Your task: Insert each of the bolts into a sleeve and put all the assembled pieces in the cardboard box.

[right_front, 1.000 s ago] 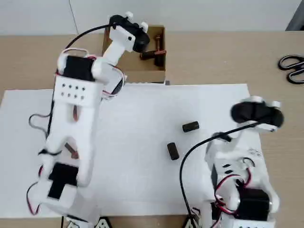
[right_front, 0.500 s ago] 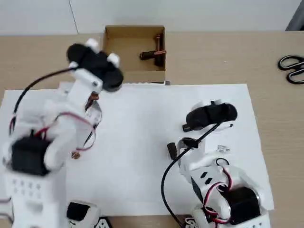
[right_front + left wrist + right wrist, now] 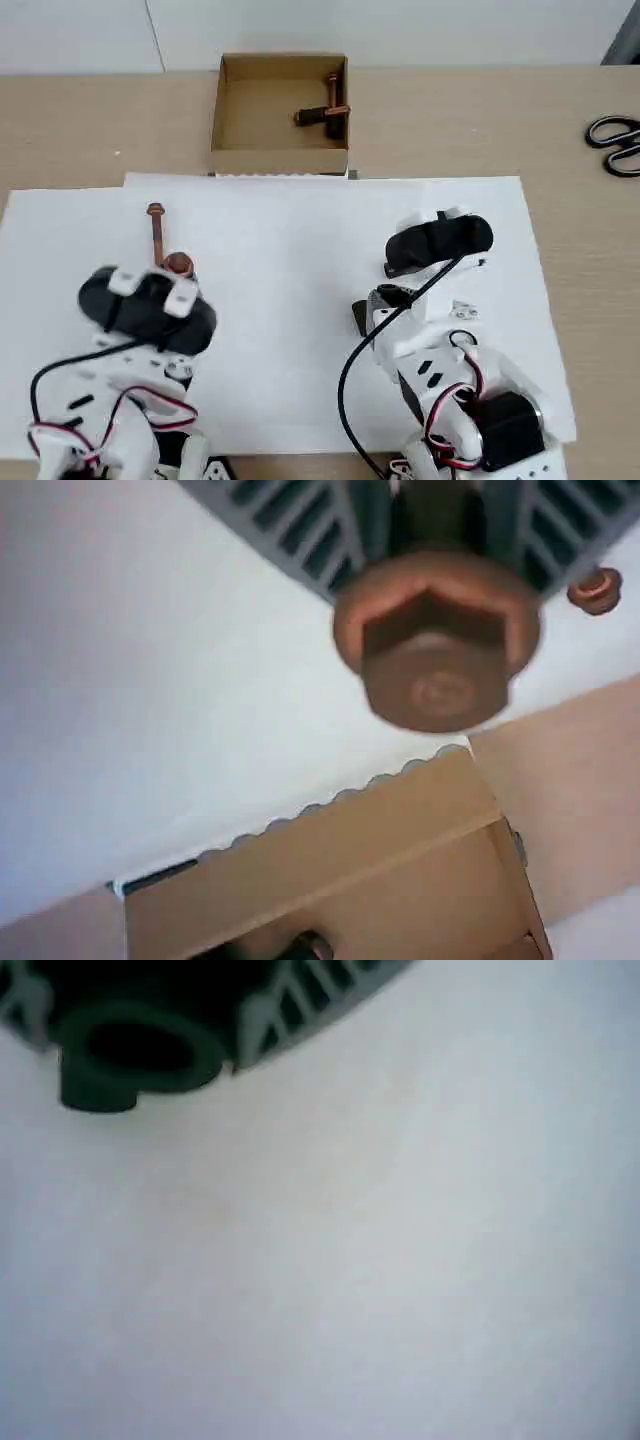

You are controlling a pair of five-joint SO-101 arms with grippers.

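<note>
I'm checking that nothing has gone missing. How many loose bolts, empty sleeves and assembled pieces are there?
Loose bolts: 3, one in the left gripper, two on the paper
Empty sleeves: 2, one in the right wrist view, one on the paper
Assembled pieces in the cardboard box: 2
Total: 7

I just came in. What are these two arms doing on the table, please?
Two robot arms are fitting bolts into sleeves. The left gripper holds a copper-coloured bolt over the white paper, and the right gripper is at a dark sleeve. Two more bolts and a second sleeve lie loose on the paper. Assembled pieces are already in the cardboard box.
</note>
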